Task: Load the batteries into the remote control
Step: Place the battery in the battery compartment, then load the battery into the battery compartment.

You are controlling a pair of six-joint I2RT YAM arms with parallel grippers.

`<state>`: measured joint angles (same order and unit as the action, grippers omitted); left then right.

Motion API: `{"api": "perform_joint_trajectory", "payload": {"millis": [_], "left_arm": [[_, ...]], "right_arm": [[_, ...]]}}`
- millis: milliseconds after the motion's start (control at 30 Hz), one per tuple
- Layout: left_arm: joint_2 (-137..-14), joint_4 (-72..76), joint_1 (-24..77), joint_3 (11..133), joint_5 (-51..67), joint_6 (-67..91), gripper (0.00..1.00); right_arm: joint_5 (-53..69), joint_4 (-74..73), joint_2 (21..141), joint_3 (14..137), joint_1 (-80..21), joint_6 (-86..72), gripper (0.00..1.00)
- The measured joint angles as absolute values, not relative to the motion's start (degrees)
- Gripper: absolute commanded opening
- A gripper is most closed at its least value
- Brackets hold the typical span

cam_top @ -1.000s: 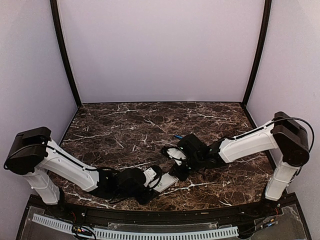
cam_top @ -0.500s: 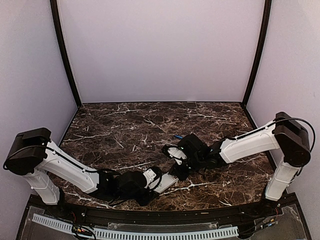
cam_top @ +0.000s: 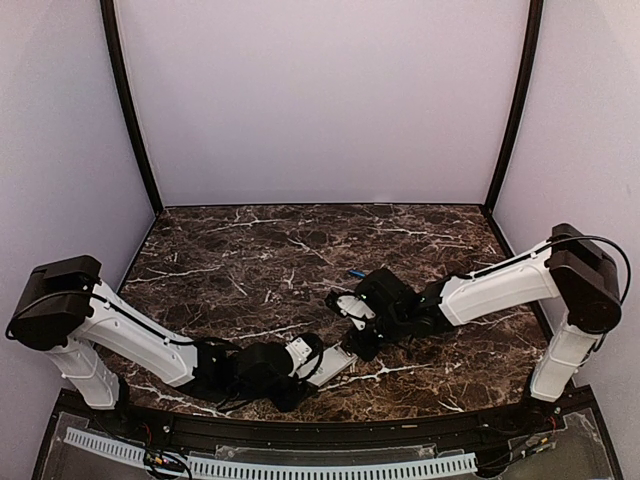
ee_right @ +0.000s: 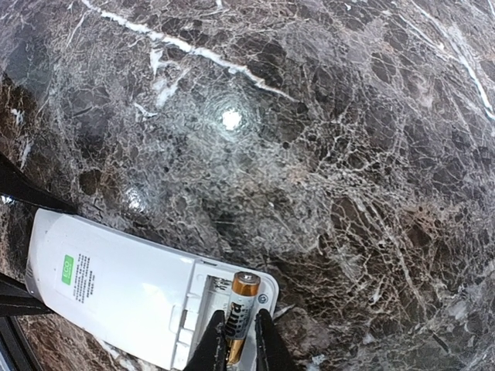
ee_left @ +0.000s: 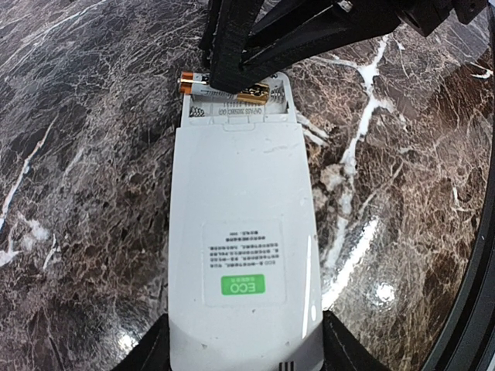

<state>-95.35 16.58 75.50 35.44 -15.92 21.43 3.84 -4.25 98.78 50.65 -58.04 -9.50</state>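
The white remote control [ee_left: 236,232] lies back-up with a green sticker, its battery bay open at the far end. My left gripper [ee_left: 246,357] is shut on its near end, one finger on each side. It shows in the top view [cam_top: 340,361] near the table's front. My right gripper [ee_right: 241,344] is shut on a black-and-gold battery [ee_right: 241,303] and holds it in the open bay at the remote's end [ee_right: 116,290]. That battery also shows in the left wrist view [ee_left: 191,81] under the right fingers [ee_left: 232,46]. A tiny blue battery [cam_top: 354,272] lies on the table behind the right gripper [cam_top: 362,345].
The dark marble table [cam_top: 250,250] is walled by plain panels at the back and sides. Its black front rim [cam_top: 320,420] runs just below the remote. Both arms meet low at the front centre.
The left arm's wrist has shifted very slightly. The right gripper stays at the remote's end with the battery.
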Motion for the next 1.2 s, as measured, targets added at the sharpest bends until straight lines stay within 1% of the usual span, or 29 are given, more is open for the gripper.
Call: {"api": "perform_joint_trajectory", "payload": {"millis": [267,567,733,867,1000,1200], "left_arm": [[-95.0,16.1,75.5,35.3,-16.1,21.4,0.19],[-94.6,15.1,75.8,35.0,-17.0,21.4,0.19],[-94.5,15.0,75.8,34.9,-17.1,21.4,0.19],[-94.4,15.0,75.8,34.9,-17.2,21.4,0.19],[-94.4,15.0,75.9,34.8,-17.4,21.4,0.19],[-94.4,15.0,75.9,34.8,-17.5,21.4,0.19]], "right_arm": [[4.6,-9.4,98.6,52.6,-57.8,-8.3,0.18],[9.4,-11.6,98.2,54.7,-56.5,-8.0,0.19],[12.0,-11.5,98.5,57.5,-55.0,-8.9,0.18],[12.7,-10.0,101.1,60.7,-54.7,-9.2,0.17],[13.5,-9.5,103.0,60.9,-54.7,-9.4,0.14],[13.5,-9.4,103.5,60.8,-54.8,-9.5,0.13]]}}
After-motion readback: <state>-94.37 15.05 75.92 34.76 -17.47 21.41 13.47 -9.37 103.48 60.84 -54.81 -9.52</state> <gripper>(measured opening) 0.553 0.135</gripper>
